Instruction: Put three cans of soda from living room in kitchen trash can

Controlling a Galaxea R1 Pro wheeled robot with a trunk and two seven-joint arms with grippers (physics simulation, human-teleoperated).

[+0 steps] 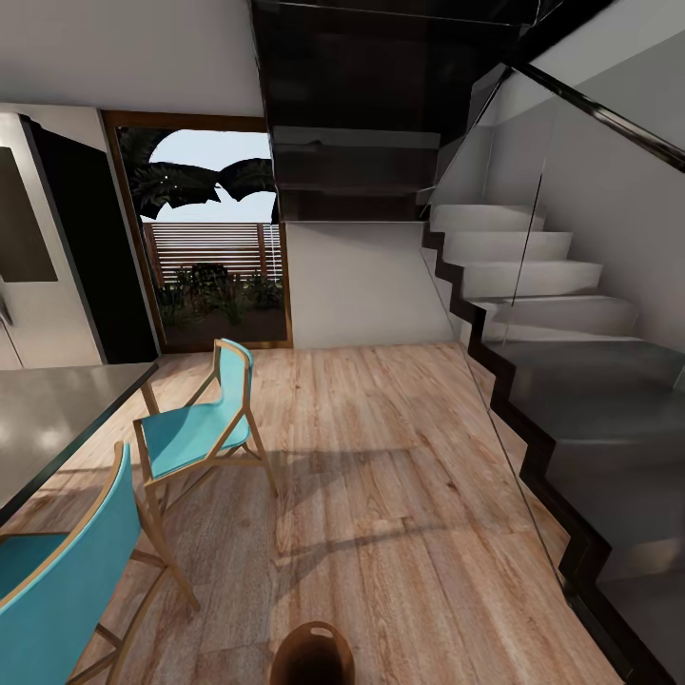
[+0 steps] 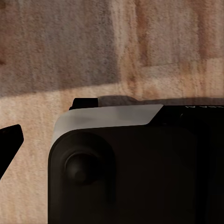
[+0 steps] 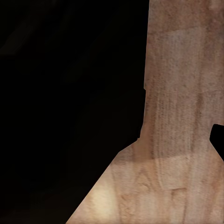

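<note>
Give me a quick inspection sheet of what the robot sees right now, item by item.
Surface: light wood floor, sunlit in patches.
Job's things: brown trash can at the near edge of the head view; soda cans: nothing seen.
Clutter: two turquoise chairs beside a grey table.
Hands: open or shut cannot be told.
Cables: nothing seen.
Surroundings: staircase with glass railing, steel fridge, glass door to a garden.

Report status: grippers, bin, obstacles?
Gripper states cannot be told from either wrist view. Round brown coppery-rimmed trash can close ahead on the light wood floor. Two turquoise wood-framed chairs left, staircase right.
</note>
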